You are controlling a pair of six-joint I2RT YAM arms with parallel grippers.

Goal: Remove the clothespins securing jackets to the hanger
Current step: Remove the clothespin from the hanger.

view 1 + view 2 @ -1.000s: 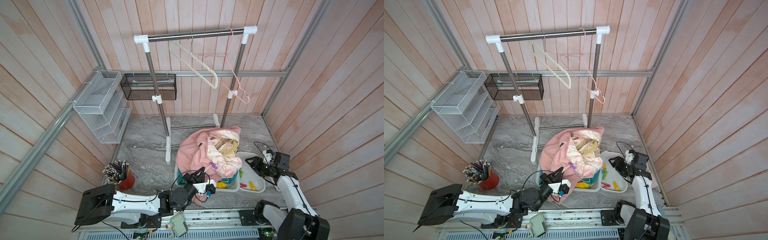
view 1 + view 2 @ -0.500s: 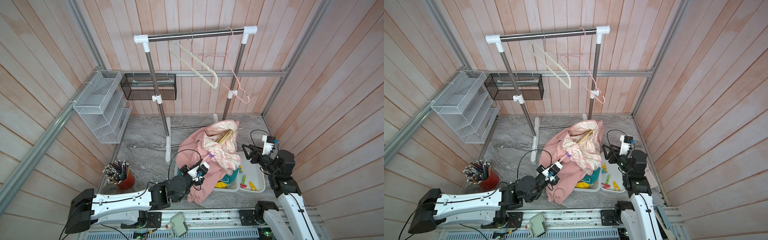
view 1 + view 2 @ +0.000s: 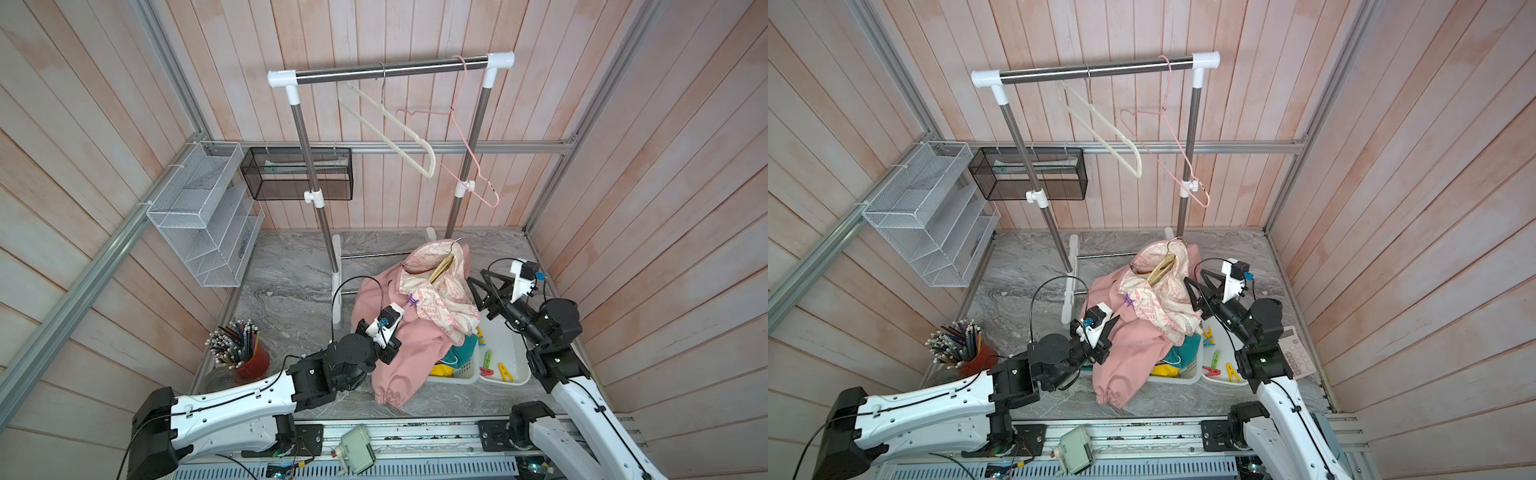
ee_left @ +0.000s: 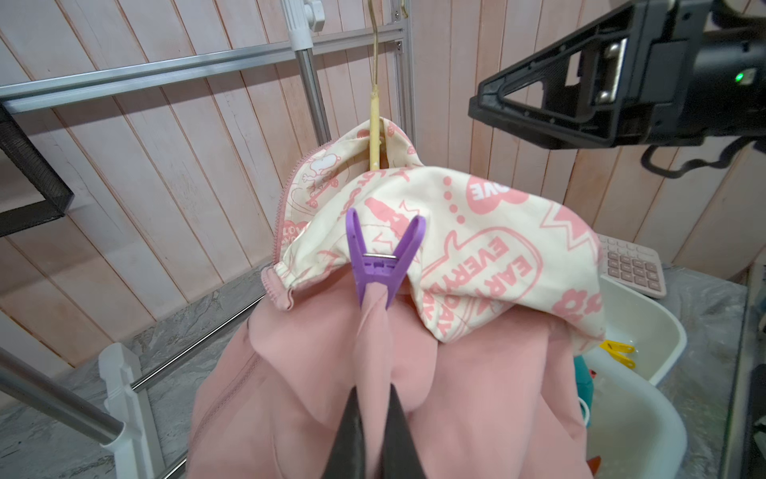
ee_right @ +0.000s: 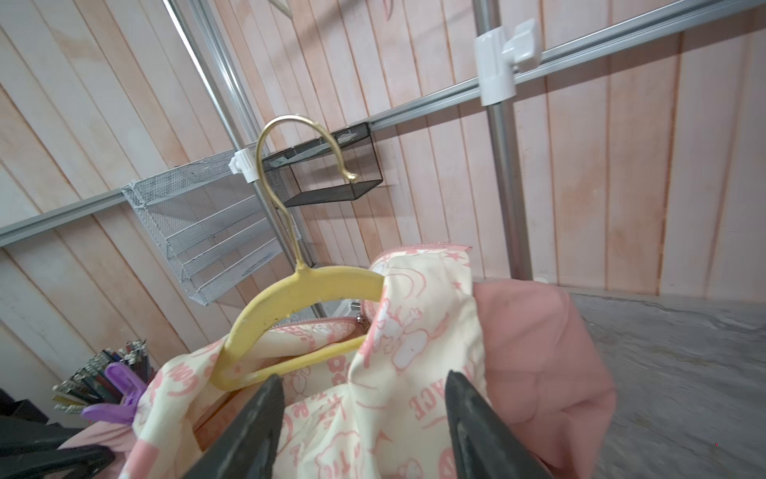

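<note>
A white wire shelf (image 3: 199,216) hangs on the left wall. Below it a red pencil cup (image 3: 249,361) stands on the grey marbled tabletop (image 3: 291,291). A black mesh basket (image 3: 297,174) is fixed to the back wall behind the clothes rack (image 3: 415,67), whose bar carries a cream hanger (image 3: 431,164).

Toward the middle, the left claw (image 4: 373,398) is clenched on a pinched-up fold of the pink jacket (image 4: 456,394), with its dark fingers (image 4: 348,435) pressing the fabric from both sides. Just beyond them on the same fold the purple clothespin (image 4: 379,265) is clamped, handles up, at the edge of the cream pink-print lining (image 4: 476,232).

The yellow hanger (image 5: 311,284) pokes out of the jacket's collar. The jacket lies heaped over a white basket (image 3: 457,376) in front of the rack's feet. A teal jacket (image 3: 461,353) and a yellow jacket (image 3: 438,369) show inside the basket.

To the right of the heap, the right claw (image 5: 362,377) is released, its jaws standing wide apart close to the lining below the hanger. Further right, a white tray (image 3: 515,332) holds loose clothespins (image 3: 487,357) in green, red and yellow. A pink calculator (image 3: 1296,353) lies near the tabletop's right edge.
</note>
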